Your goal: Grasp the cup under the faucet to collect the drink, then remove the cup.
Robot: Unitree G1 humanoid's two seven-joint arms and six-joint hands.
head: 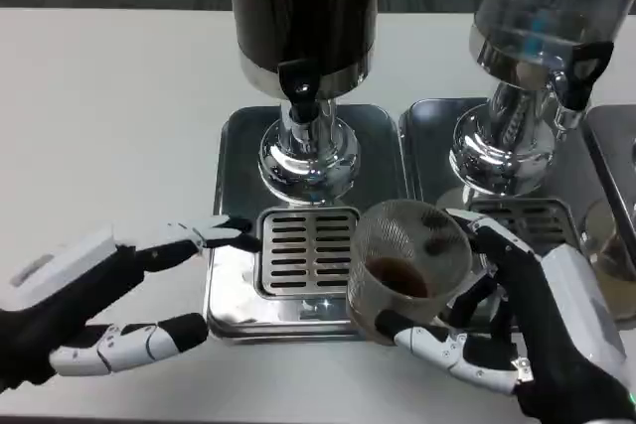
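Nearest the camera, the right hand [497, 330] wrapped the clear ribbed cup [405, 270] from its right side, fingers curled beneath and behind the wall. The cup held a shallow pool of dark drink and hung tilted, its mouth leaning toward the camera, over the front right corner of the steel drip tray [234, 285]. It sat off the slotted grate [308, 250], to the right of it, so the faucet [301, 86] lay up and to the left of the cup, well apart from its rim. Since drink was already inside, the collecting looked done, and the move ahead was probably carrying the cup away toward the table's near edge; the tilt was the thing to mind there.

The left hand [119, 295] hovered at the tray's front left corner, fingers spread and holding nothing, one fingertip reaching over the tray's left edge beside the grate. It was well apart from the cup.

Farther back stood the dark drink dispenser [303, 7] on its chrome base, and to its right a second dispenser [542, 17] with clear contents on its own tray.
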